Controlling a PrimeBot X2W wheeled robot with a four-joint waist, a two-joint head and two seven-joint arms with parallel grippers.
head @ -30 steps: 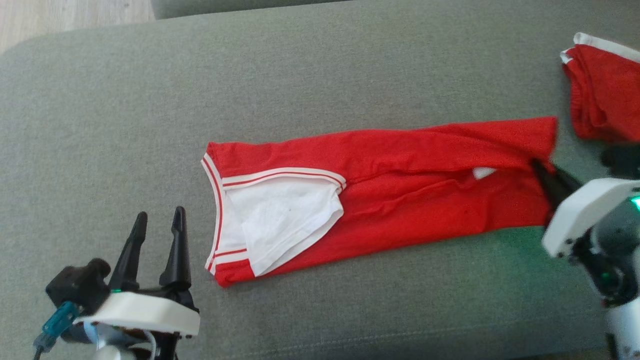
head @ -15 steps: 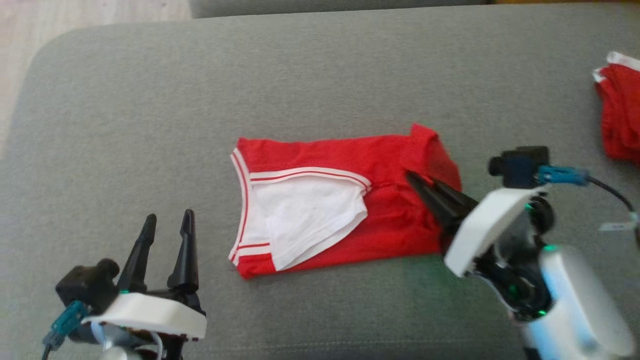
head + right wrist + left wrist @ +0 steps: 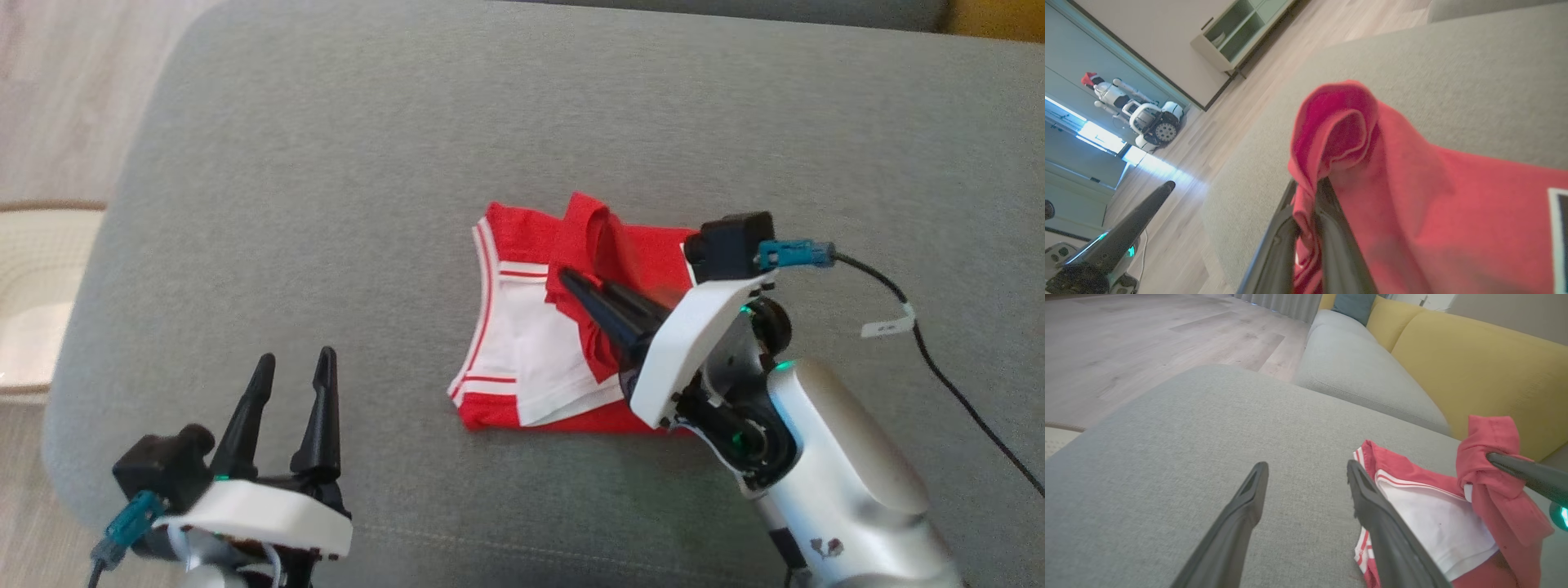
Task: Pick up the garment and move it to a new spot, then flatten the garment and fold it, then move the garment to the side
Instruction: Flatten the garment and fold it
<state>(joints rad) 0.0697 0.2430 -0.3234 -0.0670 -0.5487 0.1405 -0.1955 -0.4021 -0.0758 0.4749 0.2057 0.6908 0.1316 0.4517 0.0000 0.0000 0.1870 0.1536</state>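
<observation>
Garment (image 3: 531,351): red, with a white panel and striped trim, lying on the grey cushion (image 3: 326,204), roughly mid-cushion in head view. Most of it is flat on the fabric.

Right gripper (image 3: 567,278): fingers pressed together, pinching a red edge of the cloth. That edge is lifted clear of the rest and bunches into a loop just past the fingertips, clearest in right wrist view (image 3: 1308,183). The lifted flap hangs above the white panel. The right arm comes in from lower right and covers the garment's right part.

Left gripper (image 3: 295,357): spread wide, nothing between the fingers (image 3: 1241,522). It sits low over the cushion at lower left, apart from the garment's left edge. Can't tell if it touches the cushion. In left wrist view the garment (image 3: 1433,514) is just right of the right-hand finger.

Yellow backrest (image 3: 1474,363) is behind the cushion, wood floor (image 3: 1126,335) beyond it. A black cable (image 3: 939,359) trails from the right wrist camera across the cushion.
</observation>
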